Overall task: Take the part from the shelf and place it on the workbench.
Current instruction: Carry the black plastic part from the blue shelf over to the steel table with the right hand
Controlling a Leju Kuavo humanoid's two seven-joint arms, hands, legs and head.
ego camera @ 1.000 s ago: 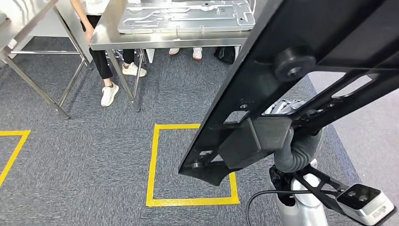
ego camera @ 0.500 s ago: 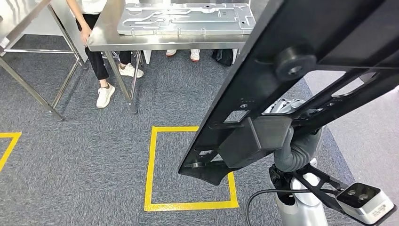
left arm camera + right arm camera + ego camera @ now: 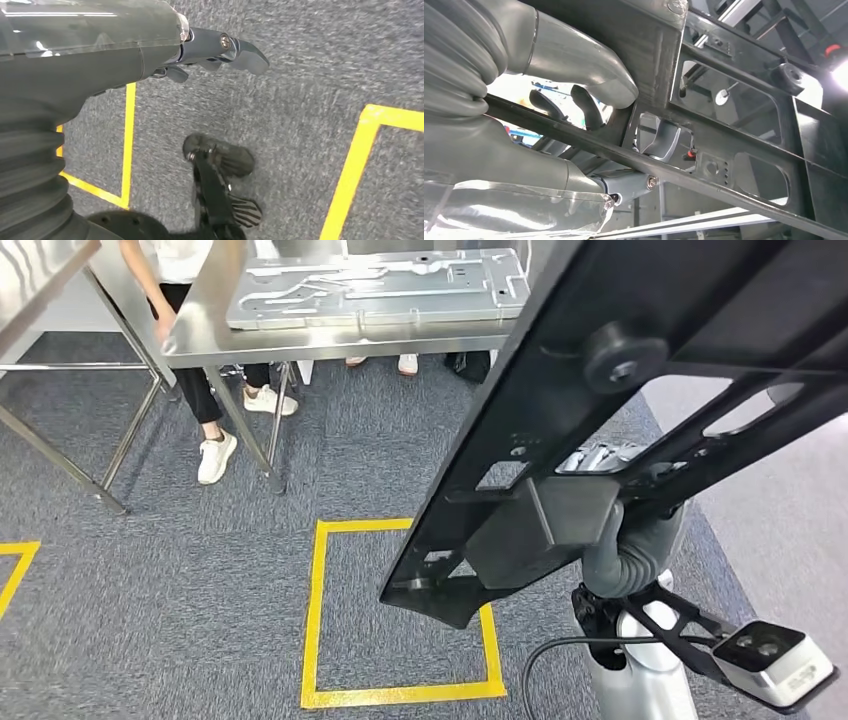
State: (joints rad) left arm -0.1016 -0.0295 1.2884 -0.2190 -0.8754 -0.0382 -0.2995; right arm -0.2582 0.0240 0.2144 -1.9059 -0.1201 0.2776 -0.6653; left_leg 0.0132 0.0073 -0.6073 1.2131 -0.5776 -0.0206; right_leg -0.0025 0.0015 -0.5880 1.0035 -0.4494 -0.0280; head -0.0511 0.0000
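I am holding the long black perforated metal part (image 3: 640, 410) in my right hand (image 3: 589, 95), fingers wrapped around its bar, at the frame's right. The steel workbench (image 3: 200, 335) at upper left is waiting; placing is remaining. My left hand (image 3: 220, 50) is hanging, fingers apart, holding nothing.

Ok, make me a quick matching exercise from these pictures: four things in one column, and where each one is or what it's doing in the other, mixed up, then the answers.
Things:
1. black part
2. silver plate
3. yellow tape square
4. left hand

Places or states:
A. lying on the steel table
B. marked on the grey carpet
C. held up by the right hand
D. hanging over the floor, holding nothing

Pairs: 1-C, 2-A, 3-B, 4-D
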